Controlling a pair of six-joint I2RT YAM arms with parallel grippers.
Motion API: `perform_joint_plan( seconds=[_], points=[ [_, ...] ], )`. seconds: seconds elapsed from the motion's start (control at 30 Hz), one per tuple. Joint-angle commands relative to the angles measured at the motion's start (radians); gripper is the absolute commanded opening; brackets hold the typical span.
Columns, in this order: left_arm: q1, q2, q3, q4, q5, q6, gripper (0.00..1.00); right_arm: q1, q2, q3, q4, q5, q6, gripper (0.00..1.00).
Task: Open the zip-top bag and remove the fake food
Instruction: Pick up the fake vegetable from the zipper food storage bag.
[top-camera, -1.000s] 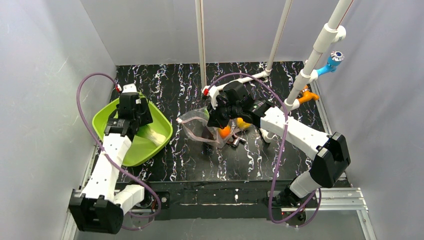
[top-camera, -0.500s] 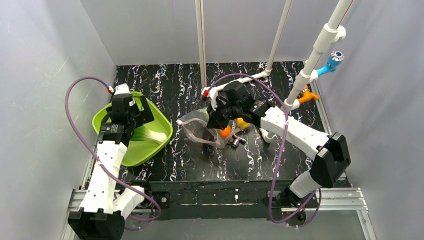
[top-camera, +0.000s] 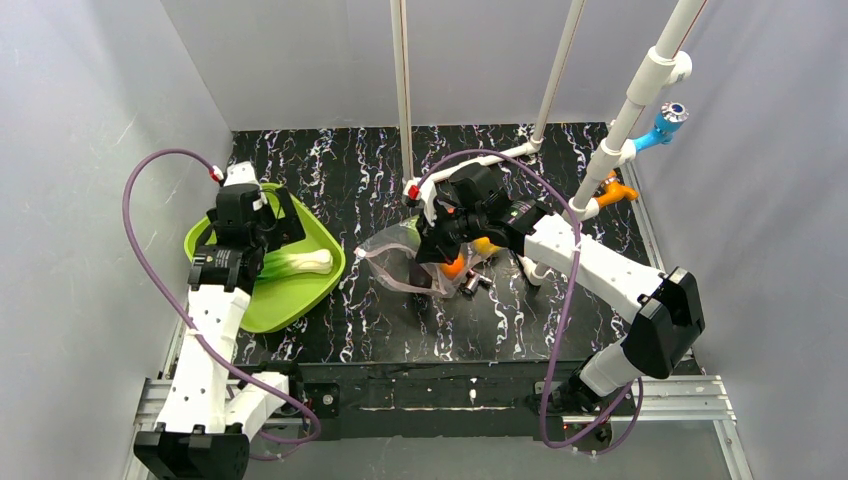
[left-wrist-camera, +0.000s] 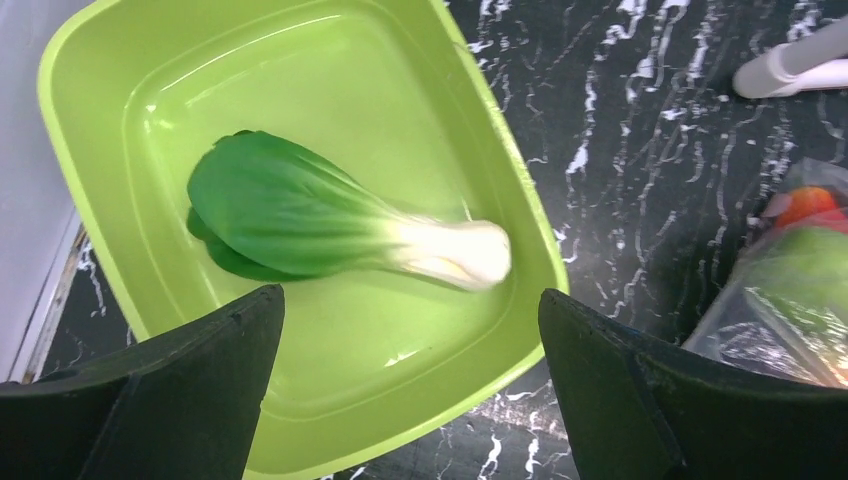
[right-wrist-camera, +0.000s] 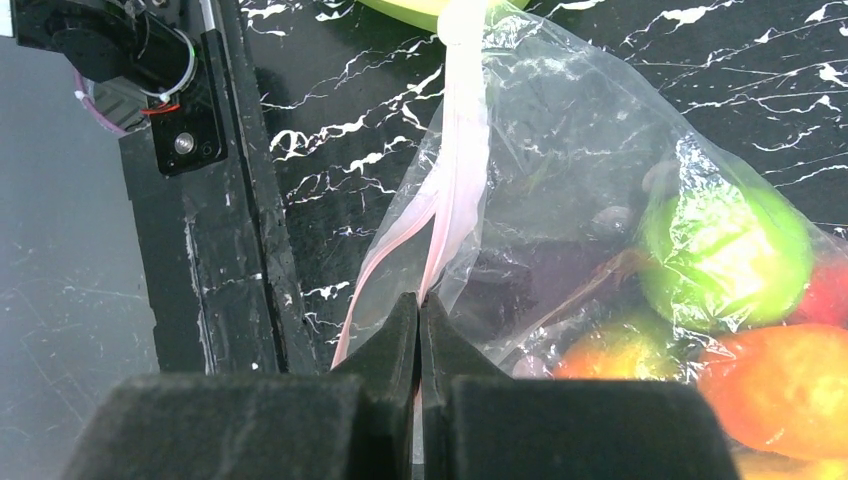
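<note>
The clear zip-top bag (top-camera: 395, 262) lies mid-table with its pink zip strip (right-wrist-camera: 455, 190) open. My right gripper (right-wrist-camera: 420, 305) is shut on the strip's edge. Inside the bag (right-wrist-camera: 590, 150) show a green round fruit (right-wrist-camera: 725, 255), an orange piece (right-wrist-camera: 790, 385), a red piece (right-wrist-camera: 830, 290) and a dark purple eggplant (right-wrist-camera: 520, 295). The bok choy (left-wrist-camera: 330, 220) lies in the lime-green tray (left-wrist-camera: 110, 110), also seen from above (top-camera: 297, 263). My left gripper (left-wrist-camera: 410, 385) is open and empty above the tray's near rim.
The lime-green tray (top-camera: 300, 300) sits at the left of the table. Small metal fittings (top-camera: 472, 283) lie by the bag. White pipes (top-camera: 401, 80) stand at the back, with blue (top-camera: 668, 124) and orange (top-camera: 612, 189) fittings at the right.
My left gripper has opened and risen above the tray, leaving the bok choy lying in it. My right gripper still holds the bag's strip and has shifted very little.
</note>
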Motion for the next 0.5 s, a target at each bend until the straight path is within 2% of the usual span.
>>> perform_joint_plan(
  seconds=[0.0,0.13,0.3,0.47],
  points=[
    [0.004,-0.029,0.056,-0.025,0.159,0.019,0.98,-0.003,-0.032,0.025,-0.004,-0.04,-0.023,0.01],
    [0.004,-0.085,0.019,-0.009,0.471,-0.009,0.98,-0.002,-0.039,0.024,-0.018,-0.057,-0.04,0.01],
    [0.002,-0.171,-0.068,0.026,0.724,-0.125,0.98,-0.003,-0.048,0.027,-0.039,-0.095,-0.063,0.01],
    [0.001,-0.268,-0.216,0.172,0.959,-0.333,0.98,-0.003,-0.06,0.027,-0.071,-0.135,-0.104,0.01]
  ],
)
